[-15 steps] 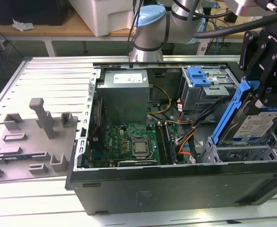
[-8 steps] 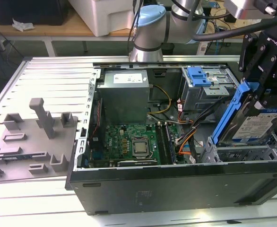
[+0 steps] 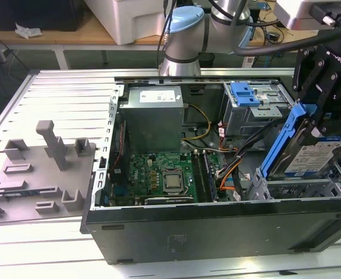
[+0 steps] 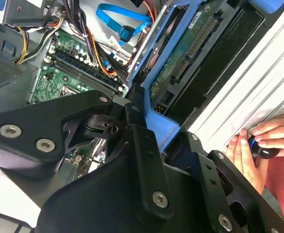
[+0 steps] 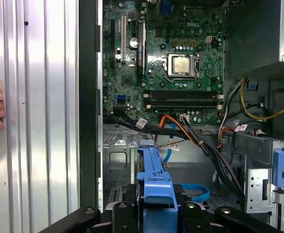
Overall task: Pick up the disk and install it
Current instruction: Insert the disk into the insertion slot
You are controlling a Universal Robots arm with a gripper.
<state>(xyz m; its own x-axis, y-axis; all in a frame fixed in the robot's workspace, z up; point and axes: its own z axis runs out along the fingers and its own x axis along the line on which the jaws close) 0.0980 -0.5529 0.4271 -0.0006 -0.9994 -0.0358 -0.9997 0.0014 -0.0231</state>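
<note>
Black gripper point(image 3: 320, 116) clamped on the blue-framed disk point(image 3: 324, 157), tilted over the drive cage point(image 3: 292, 189) inside the open computer case point(image 3: 217, 232).

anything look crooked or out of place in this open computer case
The silver rectangular hard drive with blue plastic carrier frame leans steeply, one end raised above the grey metal drive cage, clamped in the black gripper, not seated flat.

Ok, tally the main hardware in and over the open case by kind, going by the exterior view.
disk, held tilted by the gripper: 1
power supply: 1
motherboard: 1
blue latch: 1
Total: 4
</note>
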